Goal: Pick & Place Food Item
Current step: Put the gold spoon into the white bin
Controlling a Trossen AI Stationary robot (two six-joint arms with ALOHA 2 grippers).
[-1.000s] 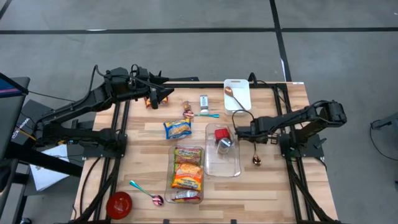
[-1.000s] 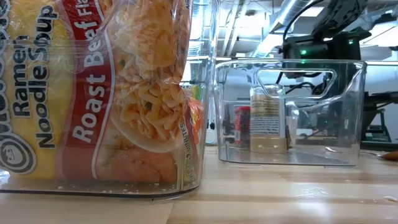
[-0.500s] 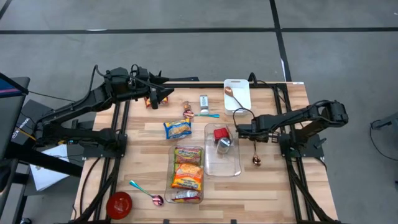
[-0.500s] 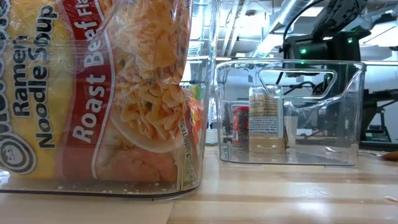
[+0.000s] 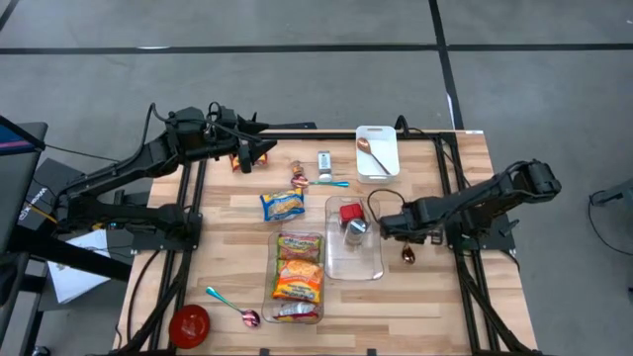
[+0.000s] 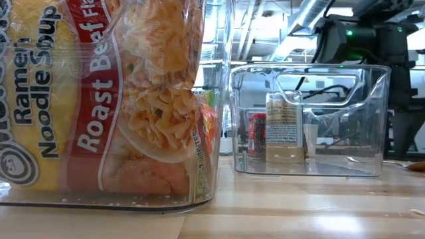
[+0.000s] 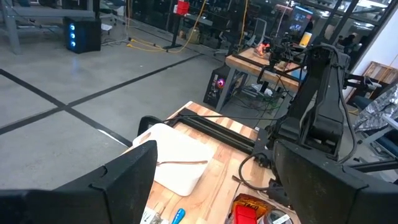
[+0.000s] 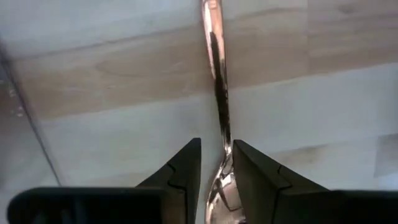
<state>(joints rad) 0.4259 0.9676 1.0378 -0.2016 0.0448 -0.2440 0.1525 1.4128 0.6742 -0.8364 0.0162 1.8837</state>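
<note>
The right hand (image 8: 214,165) hovered narrowly parted over the copper spoon (image 8: 216,93) on the counter (image 8: 112,74), lined up for gripping; the left hand (image 5: 259,150) waited wide apart.

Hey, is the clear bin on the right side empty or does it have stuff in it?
Not empty. The clear bin holds a red-lidded jar and a second container at its far end; the near part is bare.

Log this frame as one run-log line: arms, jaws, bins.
left gripper: open, parked at far-left table edge | right gripper: jaws narrow, low over copper spoon beside clear bin | ramen bin: filled
</note>
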